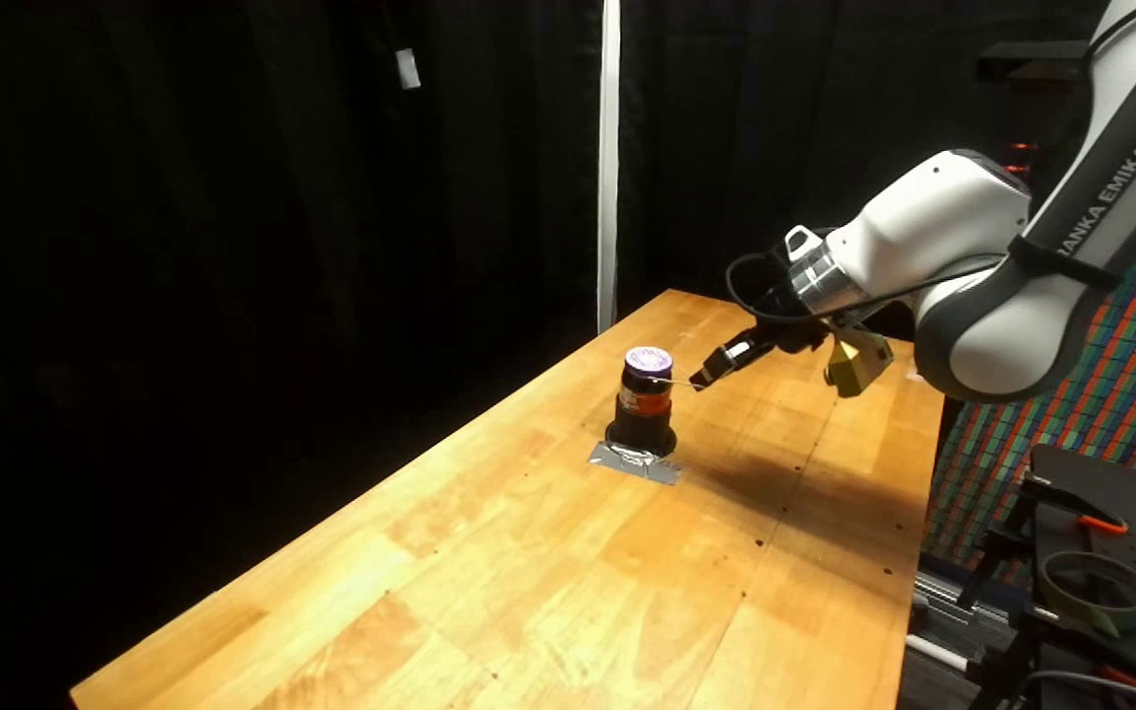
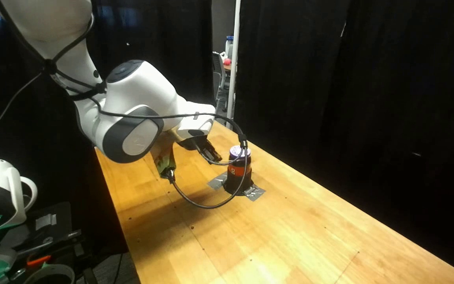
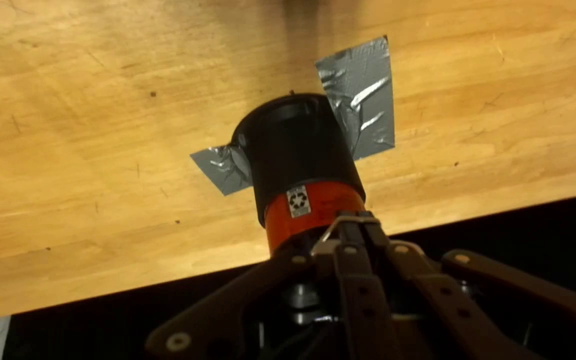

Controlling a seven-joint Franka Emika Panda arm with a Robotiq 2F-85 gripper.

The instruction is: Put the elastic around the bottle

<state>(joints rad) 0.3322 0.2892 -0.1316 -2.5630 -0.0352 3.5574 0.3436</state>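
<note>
The bottle (image 1: pixel 647 402) stands upright in a black holder (image 1: pixel 640 429), with an orange-red label and a purple cap. It also shows in an exterior view (image 2: pixel 239 170) and in the wrist view (image 3: pixel 320 205), where its top is hidden by the fingers. The elastic (image 1: pixel 676 382) is a thin pale band running from the bottle's upper part to my gripper (image 1: pixel 700 380). In the wrist view the elastic (image 3: pixel 356 219) passes over the outside of both fingertips. My gripper (image 3: pixel 358 215) has its fingers almost together, beside the bottle and apart from it.
Silver tape (image 3: pixel 368 95) fixes the holder to the wooden table (image 1: pixel 568 592). A loose black cable (image 2: pixel 211 207) hangs from the arm and passes in front of the bottle in an exterior view. A dark curtain (image 1: pixel 282 247) stands beyond the table's far edge.
</note>
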